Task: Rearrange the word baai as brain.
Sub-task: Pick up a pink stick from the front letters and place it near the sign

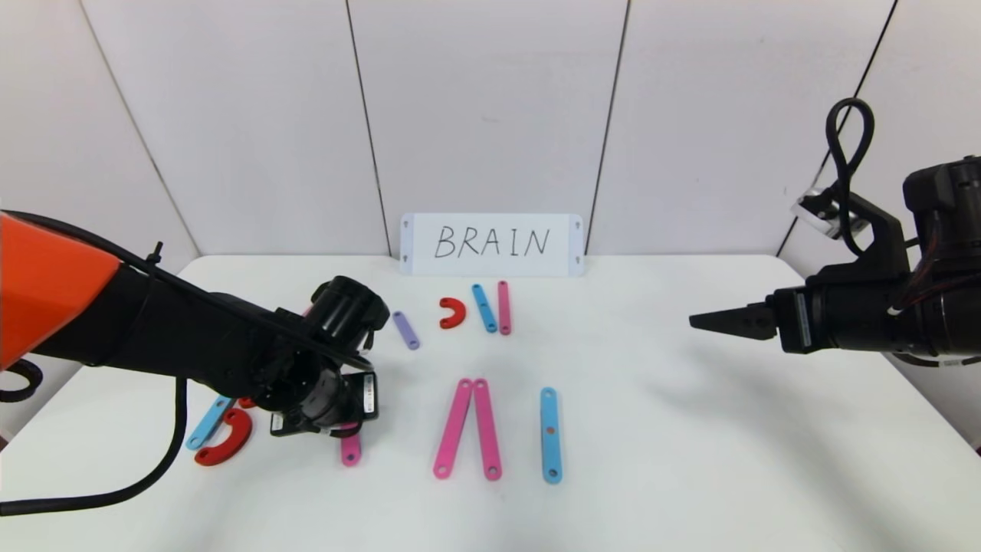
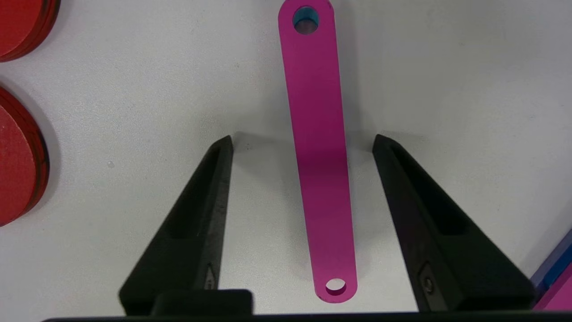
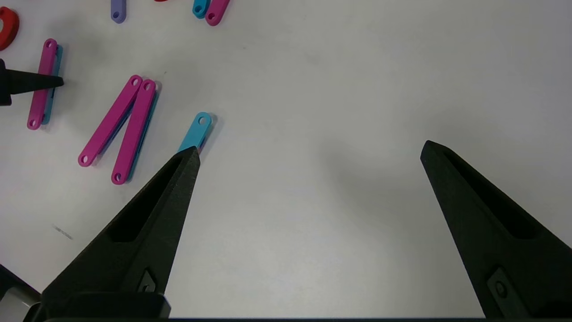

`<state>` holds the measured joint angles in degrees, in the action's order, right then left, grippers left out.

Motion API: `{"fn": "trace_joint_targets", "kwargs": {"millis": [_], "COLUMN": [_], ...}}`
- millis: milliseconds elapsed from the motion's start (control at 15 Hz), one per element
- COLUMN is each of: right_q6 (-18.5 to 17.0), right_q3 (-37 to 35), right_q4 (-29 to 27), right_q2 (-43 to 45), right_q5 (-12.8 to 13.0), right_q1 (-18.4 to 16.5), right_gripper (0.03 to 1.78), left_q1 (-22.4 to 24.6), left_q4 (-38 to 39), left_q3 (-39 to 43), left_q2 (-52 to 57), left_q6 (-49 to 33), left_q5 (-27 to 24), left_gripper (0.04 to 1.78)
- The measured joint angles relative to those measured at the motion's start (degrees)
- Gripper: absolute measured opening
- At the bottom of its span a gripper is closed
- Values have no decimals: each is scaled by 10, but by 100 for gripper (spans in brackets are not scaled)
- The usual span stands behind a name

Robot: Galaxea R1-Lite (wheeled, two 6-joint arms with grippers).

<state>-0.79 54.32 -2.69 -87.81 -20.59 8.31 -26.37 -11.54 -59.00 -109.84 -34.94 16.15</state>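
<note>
Hovering low over the table (image 1: 690,475) at near left, left gripper (image 2: 303,143) straddling a pink strip (image 2: 319,152) lying flat; jaws apart, one each side of the strip, neither touching it in the left wrist view. Blue edge peeking through the strip's far hole, so a blue piece seems to lie under it. In head view only the near end of that pink strip shows below the gripper body.

Just left of it: red curve (image 1: 224,441) and a blue strip (image 1: 208,422), partly hidden by the arm; a second red bit further back, mostly covered. Can't tell what letter shapes those pieces make.

Centre, near: two pink strips (image 1: 467,428) meeting at their far ends & spreading toward the camera, like an A w/o crossbar. Just right of them, a blue strip (image 1: 550,434) lying straight, an I, apart from the pink pair.

Mid-depth, right side: right gripper (image 3: 308,150) held above bare table, well apart from all pieces, jaws wide apart, holding nothing.

Further back, centre: purple strip (image 1: 405,330), short, tilted; small red curve (image 1: 452,313) w/ opening facing left; blue strip (image 1: 483,307) and pink strip (image 1: 503,307) side by side, close together.

Farthest, against the wall (image 1: 490,107): white card (image 1: 491,244) standing upright, handwritten BRAIN in black.
</note>
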Motion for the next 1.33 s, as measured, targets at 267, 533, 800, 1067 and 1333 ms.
{"fn": "trace_joint_targets", "kwargs": {"millis": [267,533,800,1067,1333], "right_q6": [0,0,0,1,2], "right_q3": [0,0,19,32,40], "right_q4": [0,-1,-6,-3,-1], "right_q2": [0,4,4,-4,-18], "right_q5": [0,-9,-71,-95,-97], "right_q1": [0,-2,-52,-84,-103], "right_gripper": [173,173,173,173,173], "left_q1": [-1,-2,-2,0,0], "left_q4": [0,0,-4,-20,-72], "left_q3": [0,-3,-17,-74,-180], "left_q2": [0,2,14,22,21], "left_q6": [0,1,11,52,92], "left_q5": [0,-1,-1,-2,-34], "left_gripper": [34,30,30,30,30]}}
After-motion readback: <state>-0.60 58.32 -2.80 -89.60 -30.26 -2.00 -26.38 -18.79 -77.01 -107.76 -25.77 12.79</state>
